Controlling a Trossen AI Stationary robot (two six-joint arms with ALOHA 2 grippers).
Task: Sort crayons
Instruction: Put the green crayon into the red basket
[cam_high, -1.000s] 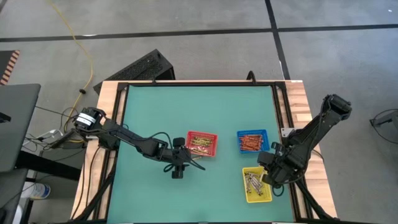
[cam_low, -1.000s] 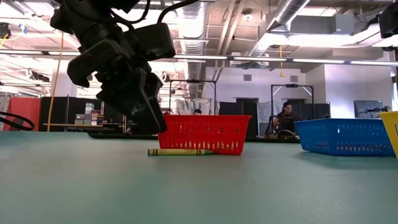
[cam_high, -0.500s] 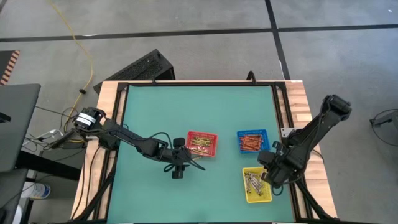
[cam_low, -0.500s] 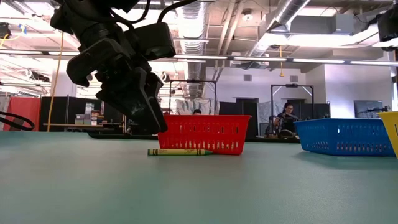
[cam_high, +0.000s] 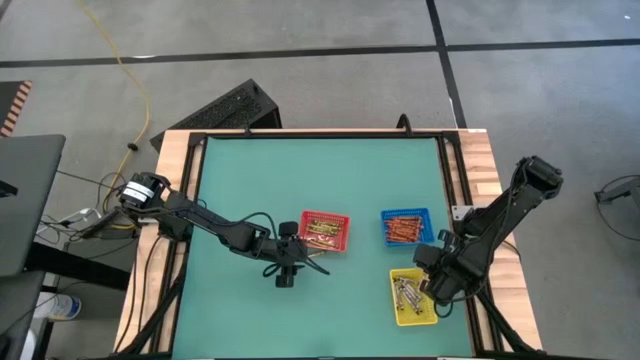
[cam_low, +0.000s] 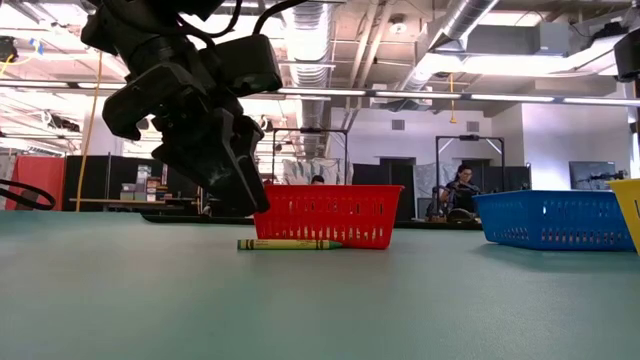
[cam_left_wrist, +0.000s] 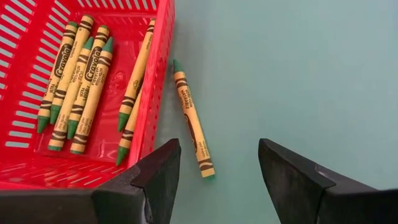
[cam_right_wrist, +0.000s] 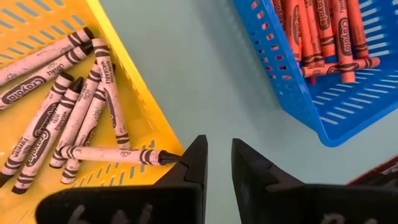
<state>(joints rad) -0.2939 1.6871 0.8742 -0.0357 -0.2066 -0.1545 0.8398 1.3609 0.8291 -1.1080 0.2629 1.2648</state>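
Three trays sit mid-table from above: red tray, blue tray, yellow tray, open mat all around. Left wrist view: left gripper spread wide, empty, above one green crayon lying beside the red wall. Right wrist view: right gripper narrowly parted, holding nothing, at the yellow rim.

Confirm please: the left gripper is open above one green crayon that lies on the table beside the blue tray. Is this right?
Not quite. The tray beside that green crayon is the red tray, not the blue one; the left wrist view shows this. The rest holds: the left gripper is open above the crayon, which lies on the table just outside the tray's wall.
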